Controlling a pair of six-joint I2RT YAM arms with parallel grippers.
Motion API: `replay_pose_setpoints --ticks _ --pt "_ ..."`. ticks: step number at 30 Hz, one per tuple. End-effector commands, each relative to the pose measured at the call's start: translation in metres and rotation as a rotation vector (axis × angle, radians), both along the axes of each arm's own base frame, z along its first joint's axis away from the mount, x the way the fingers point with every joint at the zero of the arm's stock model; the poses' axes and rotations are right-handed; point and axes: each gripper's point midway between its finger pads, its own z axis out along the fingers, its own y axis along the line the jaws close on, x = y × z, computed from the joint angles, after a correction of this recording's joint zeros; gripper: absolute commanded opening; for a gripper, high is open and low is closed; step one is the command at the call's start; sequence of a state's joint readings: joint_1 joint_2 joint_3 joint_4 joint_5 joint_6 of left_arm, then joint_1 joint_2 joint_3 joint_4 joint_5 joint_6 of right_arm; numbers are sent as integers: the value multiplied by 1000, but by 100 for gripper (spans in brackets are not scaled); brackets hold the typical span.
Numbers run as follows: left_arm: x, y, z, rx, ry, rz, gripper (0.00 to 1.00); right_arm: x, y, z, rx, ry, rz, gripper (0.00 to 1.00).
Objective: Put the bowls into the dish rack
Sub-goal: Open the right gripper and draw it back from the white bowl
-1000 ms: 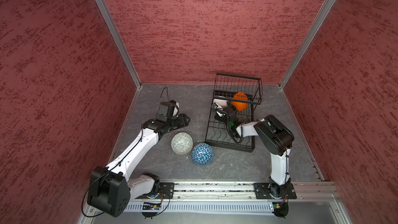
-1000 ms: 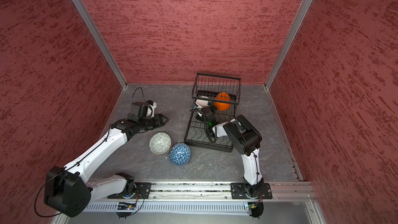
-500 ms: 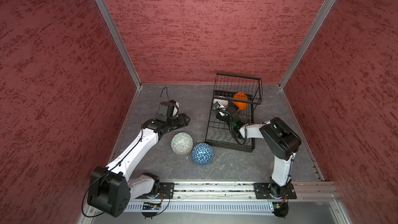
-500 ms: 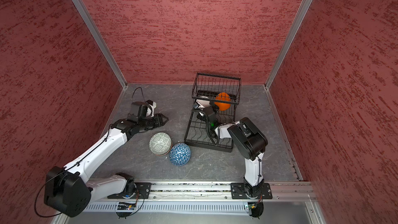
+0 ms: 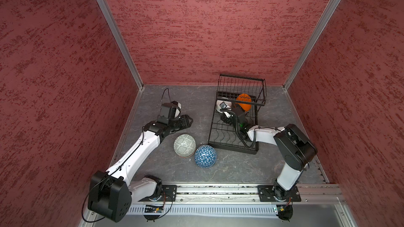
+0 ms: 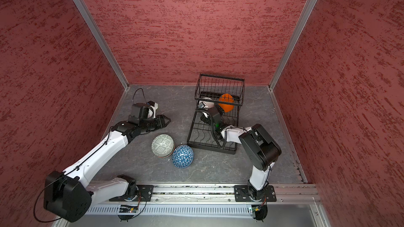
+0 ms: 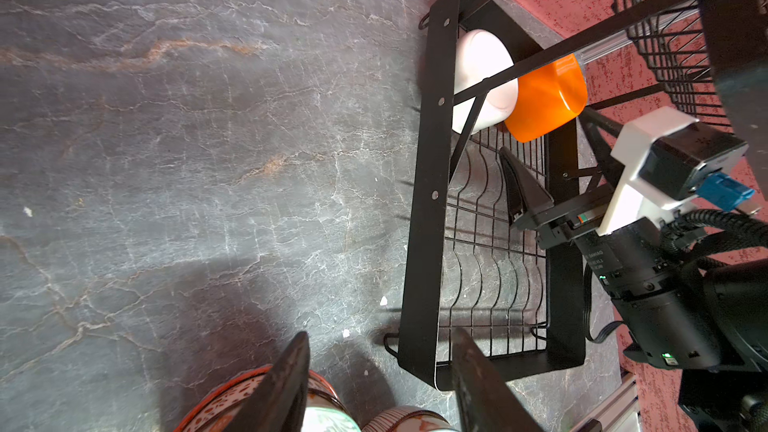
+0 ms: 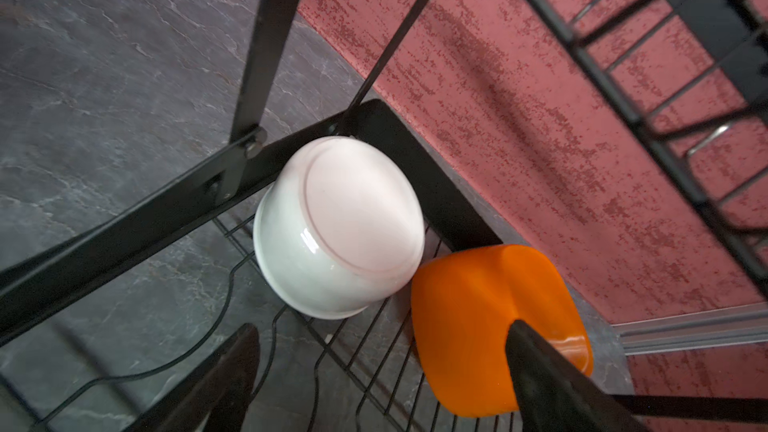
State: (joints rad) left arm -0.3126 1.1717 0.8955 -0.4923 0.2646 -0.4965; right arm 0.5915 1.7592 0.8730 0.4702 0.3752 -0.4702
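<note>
Right elbow [image 5: 295,145] swung outward; right gripper [image 8: 382,328] deep in the dish rack [image 5: 232,147], jaws wide, empty.
Just ahead, white bowl [image 8: 345,222] and orange bowl [image 8: 478,317] touch at the far end; left gripper [image 7: 380,334], arm outstretched, hovers parted and empty near the grey-green bowl [image 5: 184,145] on the desk [image 5: 196,105].

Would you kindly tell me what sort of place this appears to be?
Likely a robot test cell: textured red walls box in a grey floor, two arms stand on a metal rail, and the dish rack sits on that floor.
</note>
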Motion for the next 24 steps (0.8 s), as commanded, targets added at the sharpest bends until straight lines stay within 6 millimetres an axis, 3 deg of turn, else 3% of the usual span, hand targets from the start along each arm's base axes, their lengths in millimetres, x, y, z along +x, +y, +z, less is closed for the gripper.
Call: replay_pose_setpoints --ticks 1,4,15,24 --pt "0 2 6 -4 -30 0 56 -18 7 -13 59 115 23 93" --pt "-2 6 6 3 -23 15 56 -28 9 -20 92 172 25 91" --pt "-9 12 5 11 -5 37 57 -56 4 -3 286 279 -26 91" --pt "-16 17 -6 32 56 58 58 -88 14 6 478 466 -26 91"
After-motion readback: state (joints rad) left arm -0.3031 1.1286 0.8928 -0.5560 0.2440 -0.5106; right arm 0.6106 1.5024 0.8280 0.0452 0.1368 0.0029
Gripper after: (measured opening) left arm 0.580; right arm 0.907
